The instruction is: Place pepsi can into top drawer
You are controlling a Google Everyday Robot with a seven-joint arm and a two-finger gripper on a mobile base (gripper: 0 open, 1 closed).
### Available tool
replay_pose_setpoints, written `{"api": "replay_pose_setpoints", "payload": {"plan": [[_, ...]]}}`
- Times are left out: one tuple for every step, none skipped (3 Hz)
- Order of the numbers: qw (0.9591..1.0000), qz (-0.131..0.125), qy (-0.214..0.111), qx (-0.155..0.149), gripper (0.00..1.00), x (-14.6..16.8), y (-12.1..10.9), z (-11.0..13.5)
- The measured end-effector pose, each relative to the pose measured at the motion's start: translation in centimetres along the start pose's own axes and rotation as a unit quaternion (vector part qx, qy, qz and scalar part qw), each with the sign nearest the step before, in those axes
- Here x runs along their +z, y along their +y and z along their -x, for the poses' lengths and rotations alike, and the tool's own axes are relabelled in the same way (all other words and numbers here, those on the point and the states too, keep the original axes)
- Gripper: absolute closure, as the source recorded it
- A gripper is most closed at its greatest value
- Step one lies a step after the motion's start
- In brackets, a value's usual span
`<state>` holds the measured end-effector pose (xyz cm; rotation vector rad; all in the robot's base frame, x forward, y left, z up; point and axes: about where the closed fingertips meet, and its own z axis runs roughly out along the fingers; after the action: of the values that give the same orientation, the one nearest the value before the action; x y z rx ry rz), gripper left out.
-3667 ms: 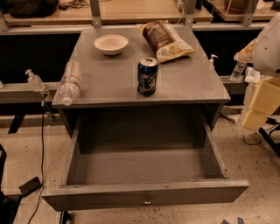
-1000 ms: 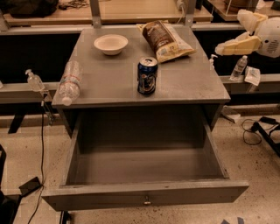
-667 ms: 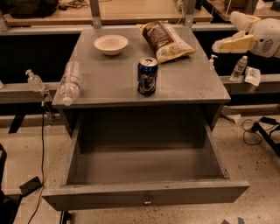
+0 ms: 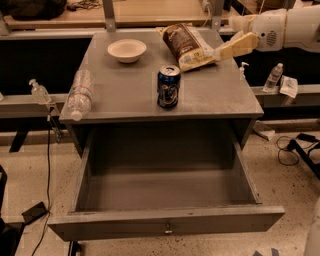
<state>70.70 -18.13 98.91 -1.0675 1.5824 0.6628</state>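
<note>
The pincer has moved left from the right edge. It now hangs open, holding nothing, in the upper right of the frame, just beside the chip bag. The can has not moved. It stands mid-frame on the worktop. The drawer stays pulled out below.

Speckled pale floor fills the bottom, cables trailing at both sides; a wooden bench spans the top; the gripper hangs upper right.
</note>
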Motion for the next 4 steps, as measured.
{"api": "replay_pose_setpoints", "payload": {"plan": [[0.999, 0.015, 0.041, -0.008, 0.0, 2.4, 0.6, -0.1], [0.9989, 0.015, 0.043, -0.009, 0.0, 2.6, 0.6, -0.2], [0.9991, 0.039, 0.014, -0.007, 0.0, 3.2, 1.4, -0.5], [0.9969, 0.07, -0.03, -0.022, 0.0, 4.6, 3.2, -0.8]]}}
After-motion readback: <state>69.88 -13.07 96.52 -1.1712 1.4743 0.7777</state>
